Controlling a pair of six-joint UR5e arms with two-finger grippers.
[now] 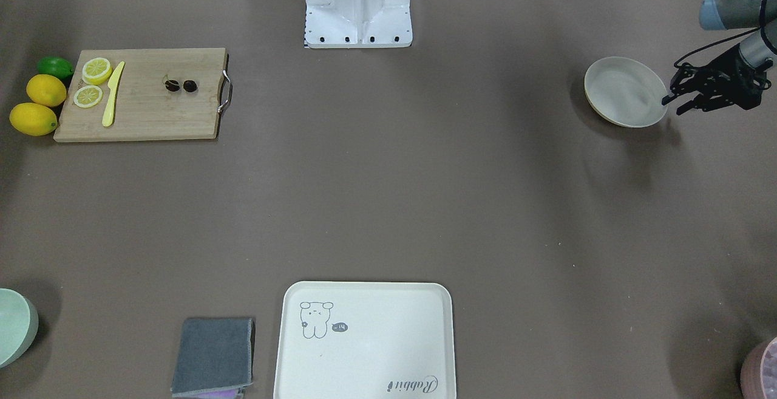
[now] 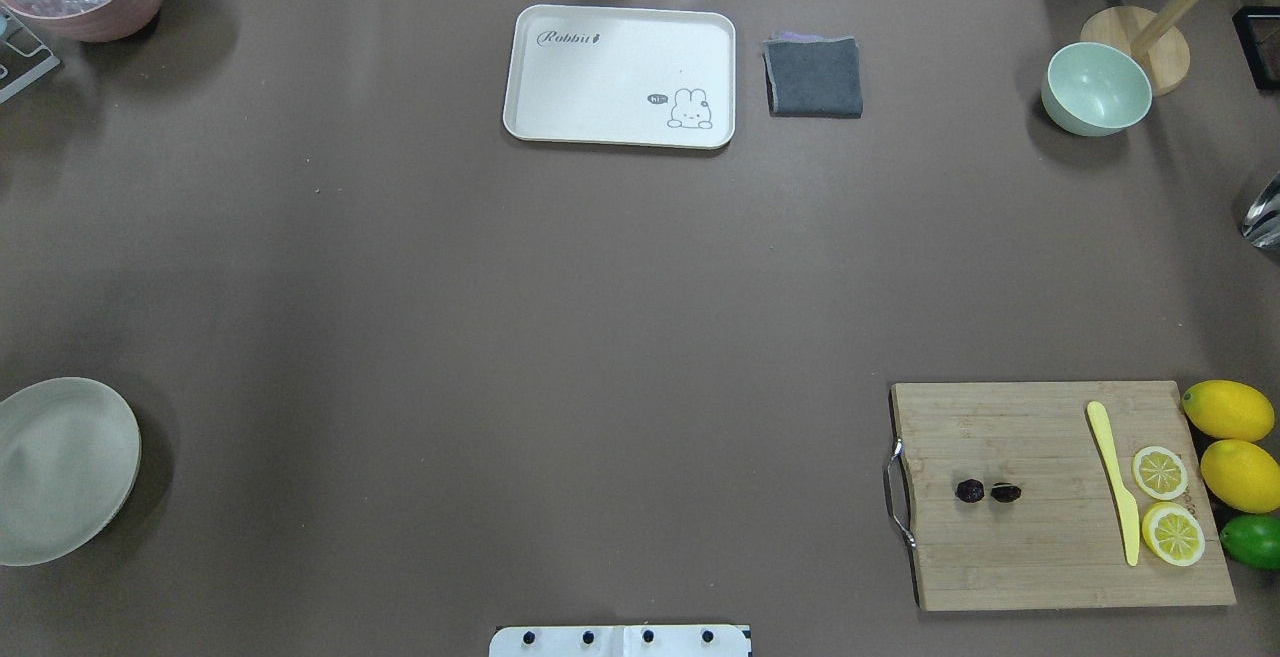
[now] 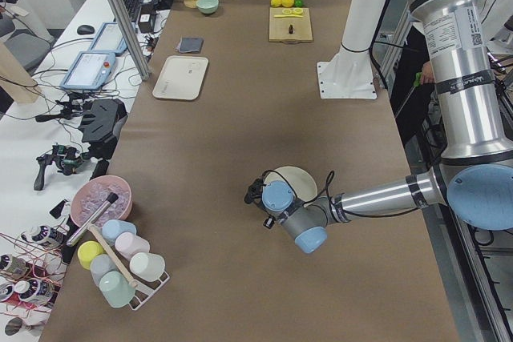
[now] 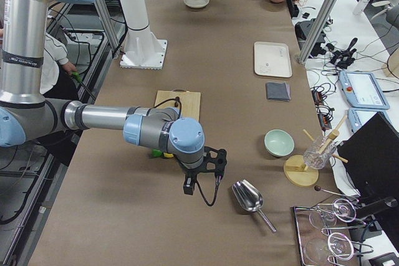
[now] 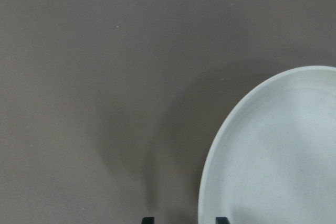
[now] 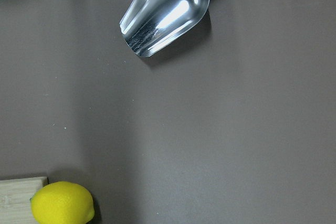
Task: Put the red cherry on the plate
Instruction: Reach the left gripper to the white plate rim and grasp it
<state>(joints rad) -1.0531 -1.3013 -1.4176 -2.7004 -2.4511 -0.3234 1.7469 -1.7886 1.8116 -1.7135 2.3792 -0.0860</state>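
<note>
The red cherry (image 1: 181,85) is a pair of tiny dark fruits lying on the wooden cutting board (image 1: 142,95), also seen in the overhead view (image 2: 987,491). The round cream plate (image 1: 625,92) lies far across the table (image 2: 60,467) and has nothing on it. My left gripper (image 1: 675,105) hovers open at the plate's outer edge. In the left wrist view its two fingertips (image 5: 148,219) stand apart on either side of the plate's rim (image 5: 210,171). My right gripper (image 4: 202,185) hangs beyond the board's lemon end, and it is wide open.
The board also carries a yellow knife (image 1: 113,93) and lemon slices (image 1: 96,70), with whole lemons (image 1: 45,90) and a lime (image 1: 56,67) beside it. A metal scoop (image 6: 165,11) lies under the right wrist. A rabbit tray (image 2: 620,75), grey cloth (image 2: 813,77) and mint bowl (image 2: 1096,88) line the far edge.
</note>
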